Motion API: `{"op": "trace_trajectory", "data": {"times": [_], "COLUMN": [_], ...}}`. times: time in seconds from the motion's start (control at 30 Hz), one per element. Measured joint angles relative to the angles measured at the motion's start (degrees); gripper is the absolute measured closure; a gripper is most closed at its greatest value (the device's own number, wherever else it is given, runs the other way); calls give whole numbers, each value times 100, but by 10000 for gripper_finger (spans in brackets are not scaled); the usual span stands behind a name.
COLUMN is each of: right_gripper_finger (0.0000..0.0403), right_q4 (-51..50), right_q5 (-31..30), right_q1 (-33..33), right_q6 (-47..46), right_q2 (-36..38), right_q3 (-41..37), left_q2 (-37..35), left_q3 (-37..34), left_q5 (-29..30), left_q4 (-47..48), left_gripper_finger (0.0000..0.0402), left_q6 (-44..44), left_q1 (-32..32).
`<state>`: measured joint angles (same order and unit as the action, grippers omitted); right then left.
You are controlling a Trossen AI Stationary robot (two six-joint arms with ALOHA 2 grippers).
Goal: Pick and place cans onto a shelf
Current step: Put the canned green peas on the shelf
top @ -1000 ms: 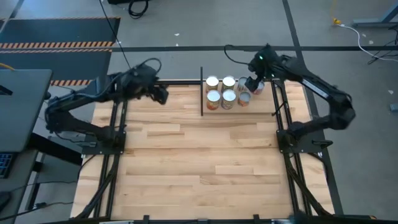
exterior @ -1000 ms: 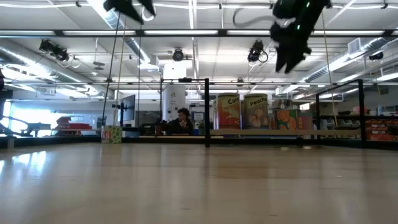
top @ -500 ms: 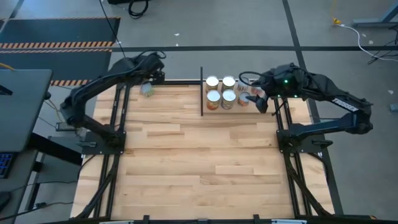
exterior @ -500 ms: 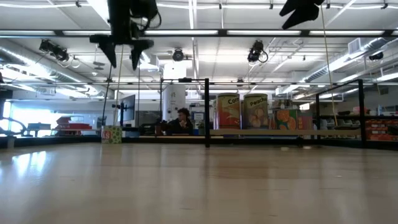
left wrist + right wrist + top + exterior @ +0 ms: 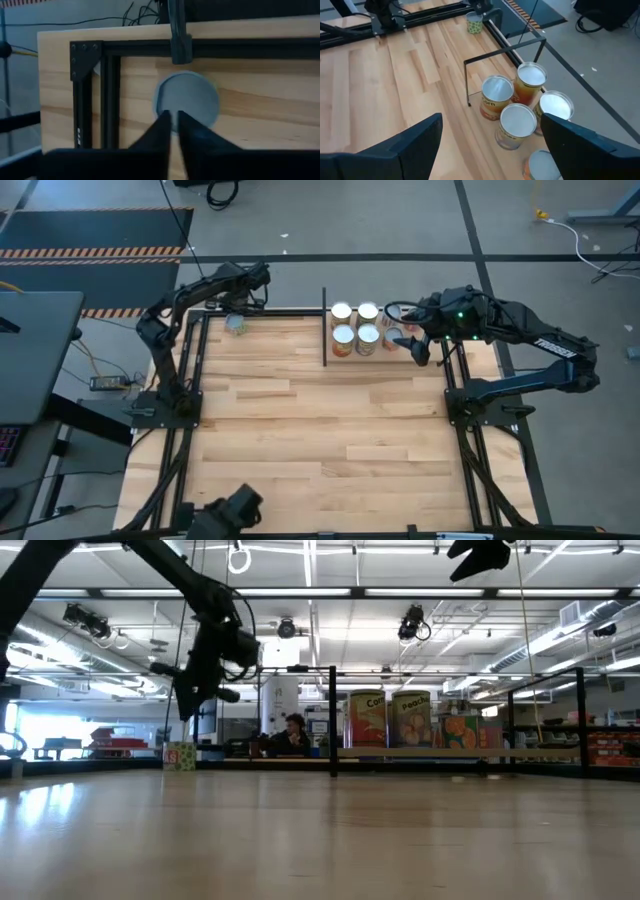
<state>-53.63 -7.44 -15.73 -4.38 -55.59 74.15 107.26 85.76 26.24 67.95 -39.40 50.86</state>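
Note:
Several cans (image 5: 367, 326) with shiny tops stand on the small shelf (image 5: 380, 352) at the table's far side; the right wrist view shows them (image 5: 517, 125) beside the shelf's black post (image 5: 466, 82). One green-labelled can (image 5: 237, 323) stands upright on the tabletop near the far left corner. My left gripper (image 5: 173, 114) is closing right at this can's grey top (image 5: 192, 97). My right gripper (image 5: 490, 150) is open and high above the shelf's right end (image 5: 417, 346).
Black frame rails (image 5: 110, 95) run along the table's far and left edges close to the green can. A dark object (image 5: 228, 515) shows at the table's near edge. A person (image 5: 292, 735) sits in the room beyond. The bare wooden tabletop (image 5: 320, 430) stretches in front of the shelf.
My left gripper has swung toward the far left corner, come down over the green can and almost shut. My right gripper has risen from the cans on the shelf and drawn toward the table's near side, staying open. A dark object has appeared at the near edge.

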Motion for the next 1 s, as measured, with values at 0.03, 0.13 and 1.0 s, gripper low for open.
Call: {"op": "trace_trajectory", "data": {"times": [0.03,0.13,1.0], "right_gripper_finger": [58,58,58], "right_q4": [2,2,-55], "right_q5": [-34,-147,-160], "right_q1": [0,0,-4], "right_q6": [7,31,-473], "right_q2": [-1,-2,29], "right_q3": [0,0,0], "left_q2": [70,224,671], "left_q3": [-4,-2,2], "left_q5": [13,-188,-1453], "left_q4": [-25,-315,161], "left_gripper_finger": [380,391,401], "left_q6": [105,353,450], "left_q1": [64,277,-820]}}
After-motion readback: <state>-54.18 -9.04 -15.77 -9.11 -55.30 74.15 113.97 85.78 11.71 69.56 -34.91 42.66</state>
